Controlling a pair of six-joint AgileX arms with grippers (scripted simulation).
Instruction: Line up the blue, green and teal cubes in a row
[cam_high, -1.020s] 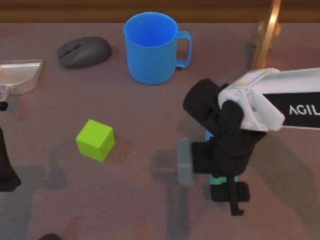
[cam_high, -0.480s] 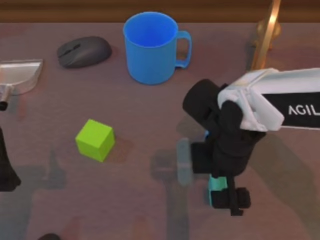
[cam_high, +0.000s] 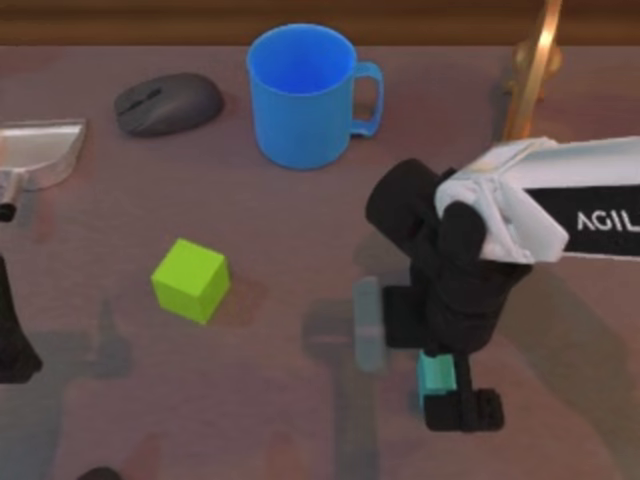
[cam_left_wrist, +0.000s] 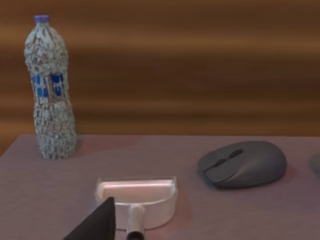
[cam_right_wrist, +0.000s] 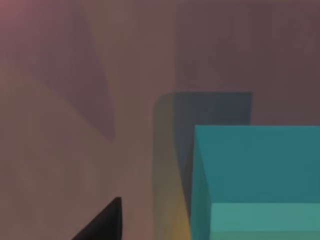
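The teal cube (cam_high: 434, 374) rests on the table at the front right; in the right wrist view the teal cube (cam_right_wrist: 255, 175) fills the near corner. My right gripper (cam_high: 465, 408) hangs open just past its front side, and one dark fingertip (cam_right_wrist: 110, 222) shows apart from the cube. The green cube (cam_high: 190, 279) sits alone at the left centre. The blue cube is hidden, probably beneath my right arm. My left gripper (cam_high: 10, 345) is parked open at the table's left edge, holding nothing.
A tall blue mug (cam_high: 300, 95) stands at the back centre, with a dark computer mouse (cam_high: 168, 103) to its left. A metal dustpan (cam_high: 40, 150) lies at the far left. A plastic bottle (cam_left_wrist: 50, 90) stands beyond it. A brass post (cam_high: 535, 65) rises at the back right.
My right gripper has slid toward the front edge, uncovering more of the teal cube, which stays on the table. The left arm and the green cube have not moved.
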